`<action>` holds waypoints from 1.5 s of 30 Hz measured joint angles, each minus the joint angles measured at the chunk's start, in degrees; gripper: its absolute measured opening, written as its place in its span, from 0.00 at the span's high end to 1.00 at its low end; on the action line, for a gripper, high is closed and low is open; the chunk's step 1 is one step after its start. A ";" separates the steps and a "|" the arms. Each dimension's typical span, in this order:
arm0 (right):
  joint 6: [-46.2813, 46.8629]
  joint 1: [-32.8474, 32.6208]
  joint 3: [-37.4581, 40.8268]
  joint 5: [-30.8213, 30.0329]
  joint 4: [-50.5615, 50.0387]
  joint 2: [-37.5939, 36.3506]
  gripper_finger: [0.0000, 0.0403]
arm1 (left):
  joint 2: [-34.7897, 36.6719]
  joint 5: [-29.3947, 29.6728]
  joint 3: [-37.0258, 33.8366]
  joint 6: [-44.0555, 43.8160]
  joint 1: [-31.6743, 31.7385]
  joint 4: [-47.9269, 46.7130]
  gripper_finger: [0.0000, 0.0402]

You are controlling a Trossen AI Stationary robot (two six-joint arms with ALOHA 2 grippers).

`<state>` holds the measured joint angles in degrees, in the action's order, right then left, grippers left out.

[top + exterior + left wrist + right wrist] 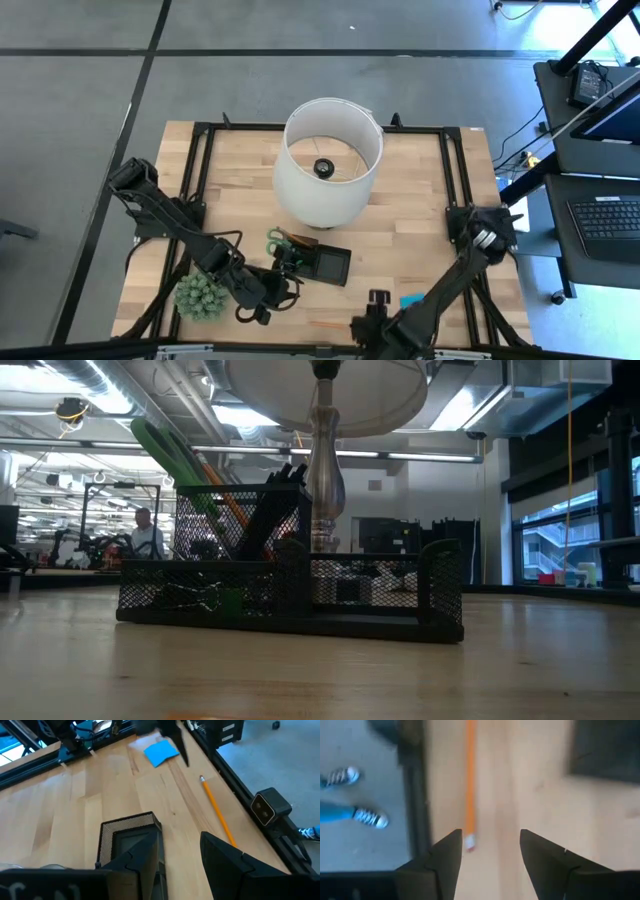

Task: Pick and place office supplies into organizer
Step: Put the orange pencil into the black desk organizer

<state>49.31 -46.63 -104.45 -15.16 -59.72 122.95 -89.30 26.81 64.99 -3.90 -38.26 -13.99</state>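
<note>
The pencil (pixel 328 323) lies flat near the table's (pixel 420 230) 6 o'clock edge, bare wood all round it. The organizer (pixel 322 262) sits at its 12 o'clock, scissors (pixel 277 240) standing in its 9 o'clock end; the sticky pad (pixel 411 299) lies at the pencil's 3 o'clock. The right gripper (pixel 487 851) hovers just beside the pencil's eraser end, fingers spread, empty. The left gripper (pixel 180 857) hangs at the organizer's edge, fingers apart, holding nothing.
</note>
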 joint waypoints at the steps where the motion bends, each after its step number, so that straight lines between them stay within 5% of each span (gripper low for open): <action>1: 0.05 -0.48 -0.08 1.29 0.44 0.87 0.50 | 0.00 0.02 0.00 -0.02 0.00 0.01 0.65; 24: 6.06 -1.74 -0.30 6.44 0.97 9.87 0.52 | 0.00 0.02 0.00 0.03 0.00 -0.02 0.65; 45: 4.94 -0.79 1.54 8.83 2.64 10.54 0.95 | 0.02 0.03 0.00 0.00 0.00 -0.03 0.65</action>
<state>54.25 -47.42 -102.91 -6.33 -57.08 133.49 -89.27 26.84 64.99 -3.90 -38.26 -14.02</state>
